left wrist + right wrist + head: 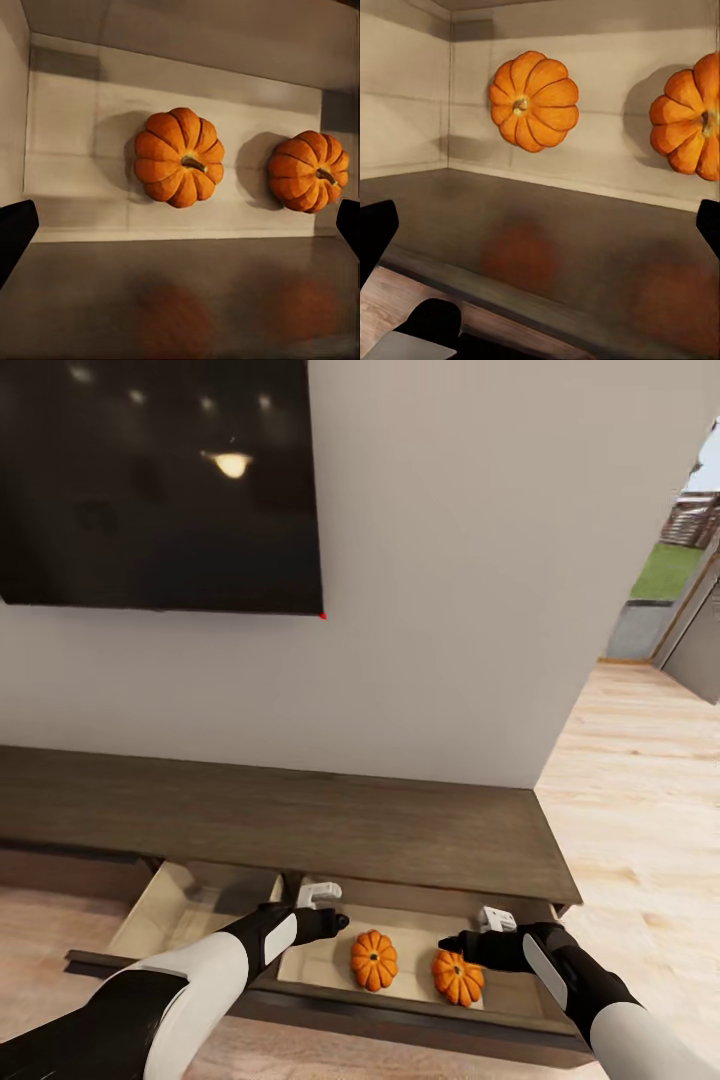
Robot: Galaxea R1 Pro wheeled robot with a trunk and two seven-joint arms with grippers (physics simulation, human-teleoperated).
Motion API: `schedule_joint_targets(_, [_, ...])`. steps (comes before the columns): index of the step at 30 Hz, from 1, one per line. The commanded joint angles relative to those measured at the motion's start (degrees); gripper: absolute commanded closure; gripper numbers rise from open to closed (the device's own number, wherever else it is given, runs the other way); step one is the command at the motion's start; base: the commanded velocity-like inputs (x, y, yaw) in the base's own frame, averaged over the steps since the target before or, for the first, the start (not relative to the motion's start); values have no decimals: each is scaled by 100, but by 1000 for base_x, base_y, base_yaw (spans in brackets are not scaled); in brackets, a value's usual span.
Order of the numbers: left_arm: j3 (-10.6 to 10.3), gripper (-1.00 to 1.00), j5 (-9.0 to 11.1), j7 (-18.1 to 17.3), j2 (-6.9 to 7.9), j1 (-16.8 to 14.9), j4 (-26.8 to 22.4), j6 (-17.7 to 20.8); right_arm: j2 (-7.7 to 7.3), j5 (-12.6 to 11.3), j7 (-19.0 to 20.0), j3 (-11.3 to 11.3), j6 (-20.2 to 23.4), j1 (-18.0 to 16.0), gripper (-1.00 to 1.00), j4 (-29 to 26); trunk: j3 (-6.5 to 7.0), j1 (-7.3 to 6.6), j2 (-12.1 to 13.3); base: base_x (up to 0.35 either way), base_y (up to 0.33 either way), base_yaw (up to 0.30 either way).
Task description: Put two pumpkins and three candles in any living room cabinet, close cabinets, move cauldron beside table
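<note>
Open pale drawer [330, 960] of dark cabinet [300, 820], two pumpkins [374, 959] [458, 977] side by side inside, apart

Two small orange pumpkins lie in the pulled-out drawer of the long, low, dark brown cabinet [300, 820] beneath the wall TV. The left pumpkin [374, 960] and the right pumpkin [458, 978] sit side by side on the drawer's pale floor, near each other but apart. Both are ribbed, with short dark stems pointing upward. A second drawer to their left also stands open.
</note>
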Motion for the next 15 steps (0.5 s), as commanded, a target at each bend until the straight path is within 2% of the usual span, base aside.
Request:
schedule_joint_targets(1, [-46,-100,57,-9,0,-4,-1,22,-7,-12,6,22,14,-3,-100,-5,-1,-2,-2,-51,0,-63])
schedule_joint_targets(4, [-46,-100,56,-12,0,0,-1,21,-7,-12,7,21,13,-3,-100,-5,4,-2,-2,-28,0,-46])
schedule_joint_targets(9, [-48,-100,56,-12,0,-1,-1,20,-7,-12,8,27,12,-3,-100,6,24,-2,-2,-5,18,-197])
schedule_joint_targets(15, [-47,-100,57,-10,0,0,0,20,-7,-12,8,29,12,-3,-100,12,59,-2,-2,-1,213,-235])
